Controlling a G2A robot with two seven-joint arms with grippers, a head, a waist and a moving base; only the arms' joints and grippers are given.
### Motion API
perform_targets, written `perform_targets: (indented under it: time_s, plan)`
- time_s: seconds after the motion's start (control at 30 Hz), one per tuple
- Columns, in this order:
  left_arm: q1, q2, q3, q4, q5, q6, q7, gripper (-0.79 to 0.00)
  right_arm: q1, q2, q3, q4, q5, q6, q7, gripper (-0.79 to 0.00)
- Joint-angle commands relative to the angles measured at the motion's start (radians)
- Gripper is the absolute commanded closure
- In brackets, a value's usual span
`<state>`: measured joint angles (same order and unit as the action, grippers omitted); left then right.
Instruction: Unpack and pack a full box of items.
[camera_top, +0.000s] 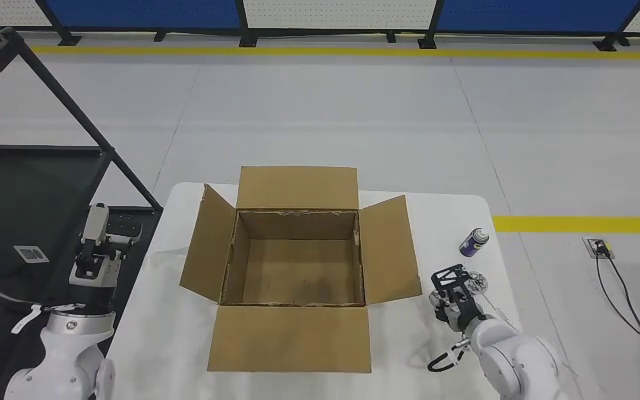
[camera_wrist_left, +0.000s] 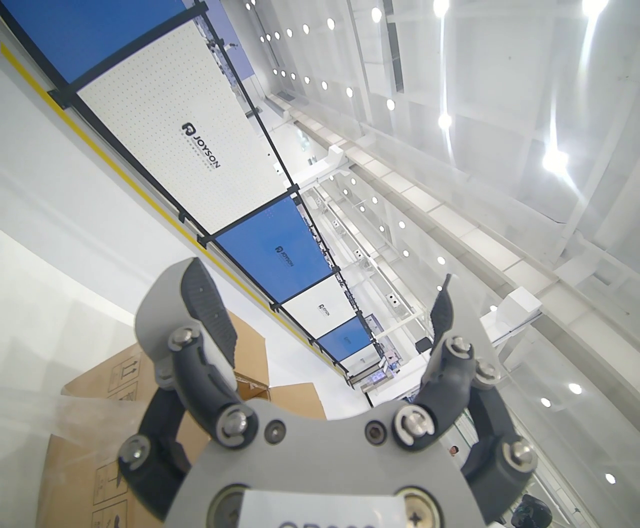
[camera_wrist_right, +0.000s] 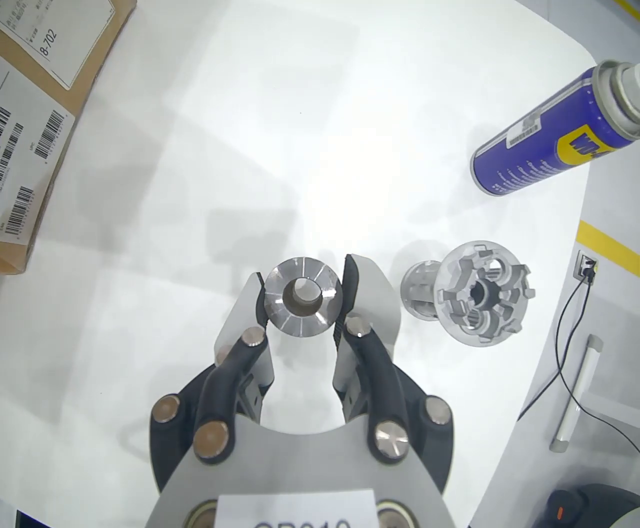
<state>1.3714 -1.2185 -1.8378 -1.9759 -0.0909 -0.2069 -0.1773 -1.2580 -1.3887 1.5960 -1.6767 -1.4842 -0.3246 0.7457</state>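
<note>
The left gripper (camera_wrist_left: 322, 287) is hanging out past the left edge of the table (camera_top: 420, 330). It is pointing up at the ceiling. Its fingers (camera_wrist_left: 207, 310) are spread wide apart and are holding nothing.

The box (camera_top: 297, 188) is sitting in the middle of the table. All four of its flaps are folded out and lying open. The brown bottom of the box is showing. White stickers are showing on the flap that is closest to the right gripper.

The right gripper (camera_wrist_right: 305, 272) is hanging low over the table, between the box and the right edge and close to the front edge. Its two fingers are pinching a ring (camera_wrist_right: 300, 325), one finger pressing on each side. The ring is round and shiny metal, with a hole in the middle, and the hole is facing up at the camera. Whether the ring is touching the table is hard to tell.

A metal part (camera_wrist_right: 480, 295) is sitting just beside the ring, on the side closer to the right edge. It is gray, with a wide round plate full of notches on a short, thick stem. It is not touching the ring or the gripper.

A can (camera_wrist_right: 545, 140) is standing near the right edge of the table, farther back than the metal part and well apart from it. The can is blue with a silver top.
</note>
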Motion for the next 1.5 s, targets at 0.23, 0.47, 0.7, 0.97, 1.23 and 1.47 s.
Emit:
perform_targets:
  time_s: [0.23, 0.47, 0.7, 0.97, 1.23, 1.47]
  plan:
    - [0.0, 0.0, 0.0, 0.0, 0.0, 0.0, 0.0, -0.785, 0.019, 0.009, -0.016, 0.036, -0.006, -0.004, -0.009, 0.0]
    - [0.0, 0.0, 0.0, 0.0, 0.0, 0.0, 0.0, -0.785, 0.033, 0.015, -0.023, 0.054, 0.008, 0.0, -0.008, -0.449]
    - [0.0, 0.0, 0.0, 0.0, 0.0, 0.0, 0.0, -0.785, 0.025, 0.023, -0.018, 0.033, 0.023, 0.004, -0.004, -0.785]
    - [0.0, 0.0, 0.0, 0.0, 0.0, 0.0, 0.0, -0.785, -0.063, 0.031, 0.055, -0.142, 0.172, 0.01, -0.055, -0.785]
    - [0.0, 0.0, 0.0, 0.0, 0.0, 0.0, 0.0, -0.785, -0.148, 0.035, 0.144, -0.335, 0.513, 0.0, -0.064, -0.785]
    - [0.0, 0.0, 0.0, 0.0, 0.0, 0.0, 0.0, -0.785, -0.148, 0.035, 0.144, -0.335, 0.513, 0.0, -0.064, -0.785]
